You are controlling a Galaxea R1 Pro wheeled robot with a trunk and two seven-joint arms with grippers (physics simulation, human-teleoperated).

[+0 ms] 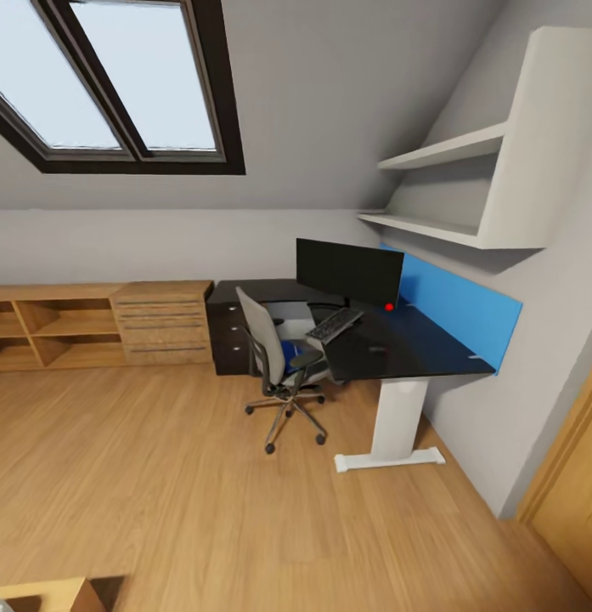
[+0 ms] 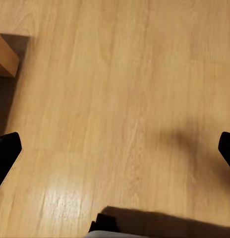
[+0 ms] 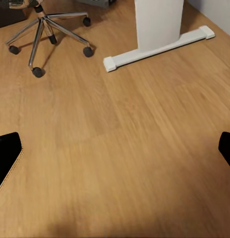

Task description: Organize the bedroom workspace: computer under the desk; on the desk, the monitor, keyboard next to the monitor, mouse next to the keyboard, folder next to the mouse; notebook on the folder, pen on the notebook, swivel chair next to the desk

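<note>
Wood floor [image 1: 160,476] runs out below me, pale planks all the way to the bench [image 1: 414,353], which is my landmark. Both my jaws hang over those planks with nothing between them. On my left jaws [image 2: 115,148] one black fingertip [image 2: 6,153] shows at each side of the wrist view with bare floor across the wide gap, so they stand spread apart and empty. My right jaws [image 3: 115,148] stand spread the same way, empty, and beyond them I see the bench's white pedestal foot [image 3: 154,47] and the chrome star base of the swivel chair [image 3: 45,29].

From the head view the bench sits in the corner under the sloped grey ceiling, against a blue wall panel [image 1: 457,310]. The monitor [image 1: 348,272] stands upright at the back of the bench top. The keyboard [image 1: 334,324] lies on the bench in front of the monitor, angled toward the bench's near edge. A small dark thing farther along the bench top may be the mouse [image 1: 377,348]; it is too small for me to be sure.

The swivel chair [image 1: 274,353] stands tucked against the bench's inner corner. The folder [image 1: 289,351] lies on its seat as a patch of bright blue. Beside the bench's drawer end runs a low wooden shelf unit [image 1: 100,327]. A skylight [image 1: 117,76] is set in the ceiling above that unit, and white wall shelves [image 1: 453,187] hang above the bench.
</note>
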